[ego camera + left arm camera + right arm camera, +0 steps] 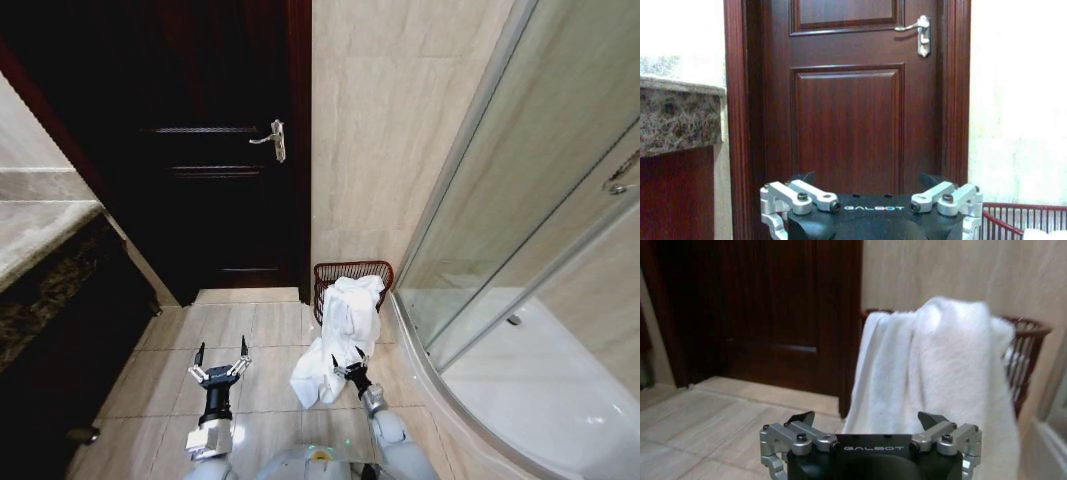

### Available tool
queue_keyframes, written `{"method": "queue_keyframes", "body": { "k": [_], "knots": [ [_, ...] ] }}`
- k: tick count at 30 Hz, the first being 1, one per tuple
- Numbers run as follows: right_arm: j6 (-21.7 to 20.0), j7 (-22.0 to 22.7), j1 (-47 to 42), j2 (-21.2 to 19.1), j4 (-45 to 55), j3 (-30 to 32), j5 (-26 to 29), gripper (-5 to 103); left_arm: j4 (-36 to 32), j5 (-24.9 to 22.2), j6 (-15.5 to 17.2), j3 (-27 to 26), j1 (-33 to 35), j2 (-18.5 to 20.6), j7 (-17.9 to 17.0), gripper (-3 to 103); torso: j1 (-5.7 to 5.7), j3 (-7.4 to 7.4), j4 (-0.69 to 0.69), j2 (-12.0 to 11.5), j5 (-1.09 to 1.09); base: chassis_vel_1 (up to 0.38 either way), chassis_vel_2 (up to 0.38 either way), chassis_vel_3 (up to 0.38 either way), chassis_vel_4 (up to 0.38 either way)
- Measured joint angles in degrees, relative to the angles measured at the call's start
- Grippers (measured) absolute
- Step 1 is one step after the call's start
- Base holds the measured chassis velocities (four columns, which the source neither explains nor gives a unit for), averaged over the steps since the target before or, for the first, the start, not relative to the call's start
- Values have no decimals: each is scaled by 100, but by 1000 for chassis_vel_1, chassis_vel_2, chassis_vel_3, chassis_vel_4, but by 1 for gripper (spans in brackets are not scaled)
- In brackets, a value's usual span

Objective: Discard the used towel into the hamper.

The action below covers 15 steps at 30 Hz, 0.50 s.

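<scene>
half the white towel [340, 335] is draped over the front rim of the hamper [352, 270], the rest trails down to the floor tiles [255, 340] right at the right gripper [348, 366], whose fingers are spread open and holding nothing. left gripper [221, 362] hangs open well off to the side. my worry: the hanging weight could drag the towel back out.

Each hand [870, 212] is built from a black body marked "GALBOT", silver screwed knuckles and black fingertips [243, 347].
</scene>
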Motion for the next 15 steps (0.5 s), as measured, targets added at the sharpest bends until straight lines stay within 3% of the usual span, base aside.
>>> {"method": "queue_keyframes", "body": {
  "k": [5, 15],
  "knots": [
    [-26, 489, -396, -72, 743, 7, -21, 100, -11, 38, -18, 23, 19, -35, -4, 100, -46, -78, 1, -121, 0, 0, 0, 0, 0],
    [-244, 554, -1049, -205, 1762, 74, 170, 100, 24, -98, -48, 7, -36, 35, -5, 100, -143, -212, 0, -354, 0, 0, 0, 0, 0]
  ]
}}
